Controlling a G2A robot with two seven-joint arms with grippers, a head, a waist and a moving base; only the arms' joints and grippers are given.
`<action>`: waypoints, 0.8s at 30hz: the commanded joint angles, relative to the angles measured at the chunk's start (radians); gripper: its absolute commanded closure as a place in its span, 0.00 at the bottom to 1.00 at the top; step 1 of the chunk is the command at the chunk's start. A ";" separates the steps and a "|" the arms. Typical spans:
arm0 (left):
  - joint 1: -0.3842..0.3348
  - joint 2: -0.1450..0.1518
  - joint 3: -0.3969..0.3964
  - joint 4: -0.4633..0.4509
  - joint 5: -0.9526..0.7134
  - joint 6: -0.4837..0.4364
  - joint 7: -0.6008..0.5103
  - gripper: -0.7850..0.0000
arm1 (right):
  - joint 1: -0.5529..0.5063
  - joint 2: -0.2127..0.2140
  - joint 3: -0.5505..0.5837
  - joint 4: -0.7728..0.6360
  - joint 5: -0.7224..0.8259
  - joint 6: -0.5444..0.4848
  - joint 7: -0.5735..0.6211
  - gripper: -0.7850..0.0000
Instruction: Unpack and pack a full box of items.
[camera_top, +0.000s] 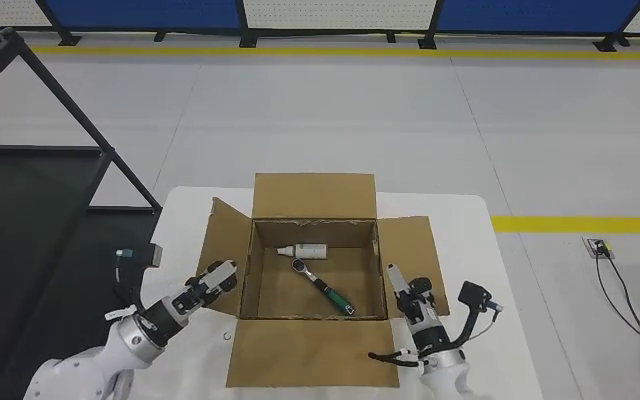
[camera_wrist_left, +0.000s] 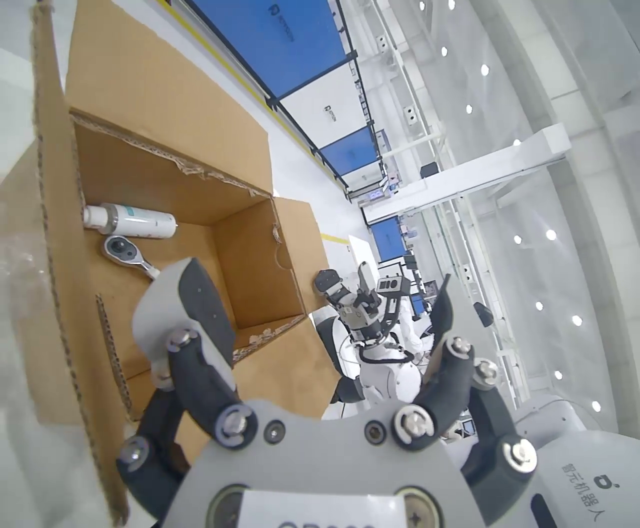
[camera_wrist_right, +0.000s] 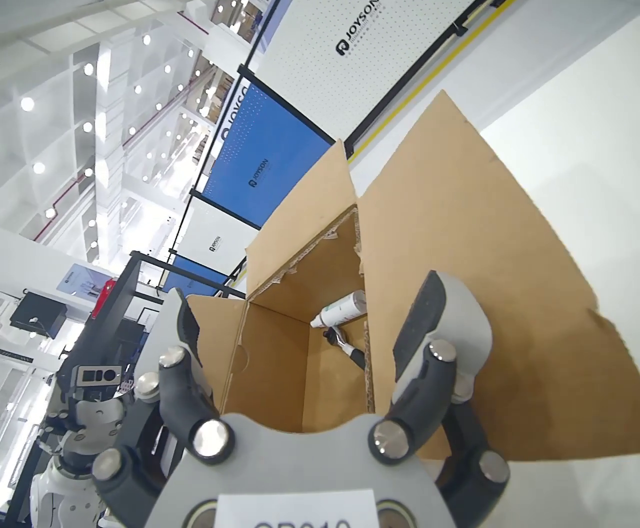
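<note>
An open cardboard box (camera_top: 313, 197) stands on the white table (camera_top: 460, 215), all flaps folded out. Inside lie a white bottle (camera_top: 309, 249) on its side by the far wall and a ratchet wrench (camera_top: 322, 282) with a green-black handle. The bottle (camera_wrist_left: 131, 221) and the wrench head (camera_wrist_left: 120, 248) show in the left wrist view. The bottle (camera_wrist_right: 340, 308) and the wrench (camera_wrist_right: 344, 346) also appear in the right wrist view. My left gripper (camera_top: 218, 276) sits open just outside the box's left wall. My right gripper (camera_top: 400, 285) sits open outside the right wall. Both hold nothing.
A dark metal rack (camera_top: 50, 190) stands off the table's left side. The table's bare right part (camera_top: 480, 290) lies beyond the right flap. A yellow floor line (camera_top: 565, 224) runs to the right.
</note>
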 joint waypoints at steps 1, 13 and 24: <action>0.009 0.001 -0.007 -0.003 -0.006 -0.020 -0.002 0.00 | 0.009 0.000 0.013 0.014 0.016 0.019 0.026 0.00; 0.023 0.007 -0.028 -0.001 -0.026 -0.058 -0.010 0.00 | 0.022 0.004 0.028 0.039 0.049 0.019 0.178 0.00; 0.049 0.011 -0.055 -0.003 -0.045 -0.077 0.004 0.00 | 0.006 0.010 0.024 0.031 0.026 -0.020 0.254 0.00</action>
